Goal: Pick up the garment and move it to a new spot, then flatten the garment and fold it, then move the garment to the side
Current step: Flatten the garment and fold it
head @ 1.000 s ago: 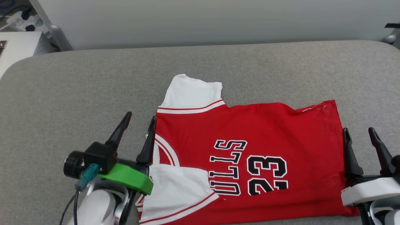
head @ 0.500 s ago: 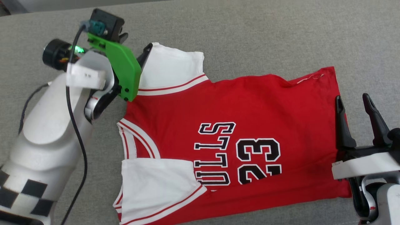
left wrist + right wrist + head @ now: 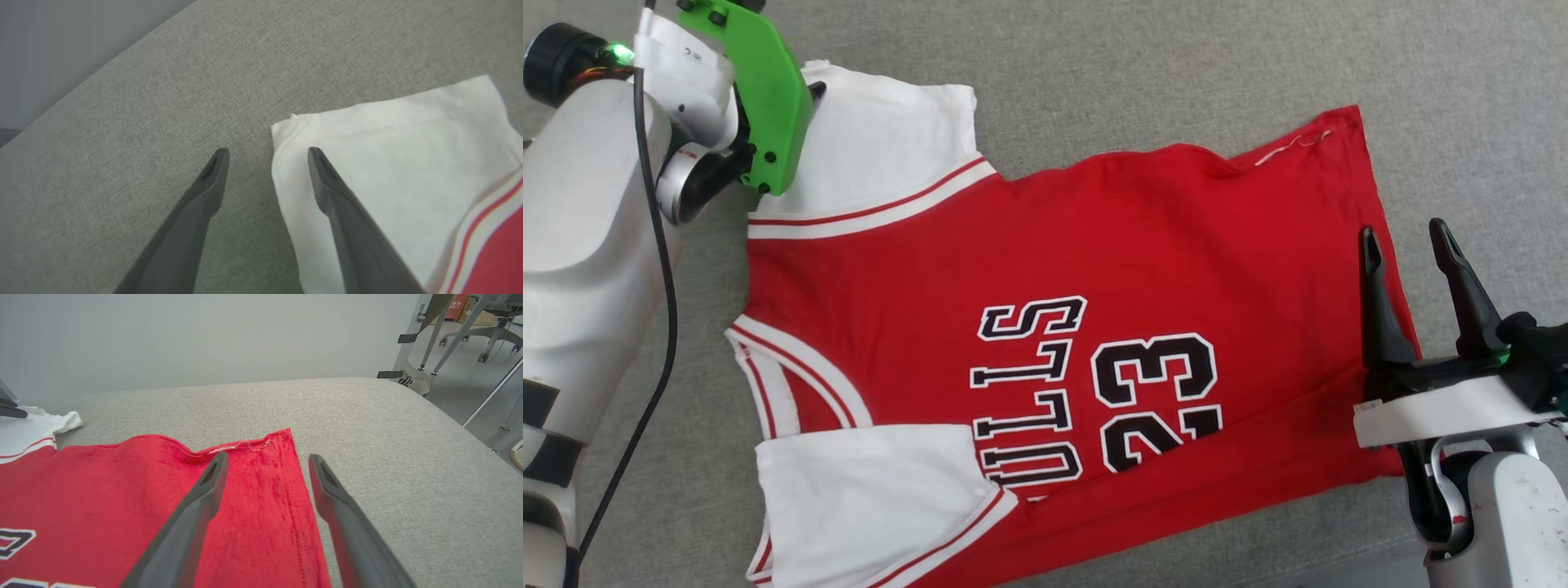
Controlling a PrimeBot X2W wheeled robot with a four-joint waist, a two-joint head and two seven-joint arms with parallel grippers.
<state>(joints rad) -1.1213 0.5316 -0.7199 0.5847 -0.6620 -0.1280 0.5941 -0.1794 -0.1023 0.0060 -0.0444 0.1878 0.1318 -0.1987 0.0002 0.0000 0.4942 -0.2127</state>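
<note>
The garment [image 3: 1094,245], a red jersey with white sleeves and "BULLS 23" lettering, lies spread flat on the grey padded surface [image 3: 1135,57], with its near sleeve folded in over the front. My left gripper [image 3: 267,152] is open at the corner of the far white sleeve [image 3: 388,163]. One finger is over the sleeve and the other over bare fabric. My right gripper [image 3: 1403,237] is open at the red hem [image 3: 265,490], with one finger above the cloth and the other beside it. Neither gripper holds anything.
A pale wall [image 3: 204,335] rises behind the surface. In the right wrist view the surface's rounded right edge [image 3: 470,428] drops to a floor with chair and table legs [image 3: 482,335]. My left forearm [image 3: 580,245] and its cable lie along the left side.
The head camera has tilted down, shifting the whole picture. My left arm has reached from beside the collar out to the far white sleeve. The right gripper stays at the hem.
</note>
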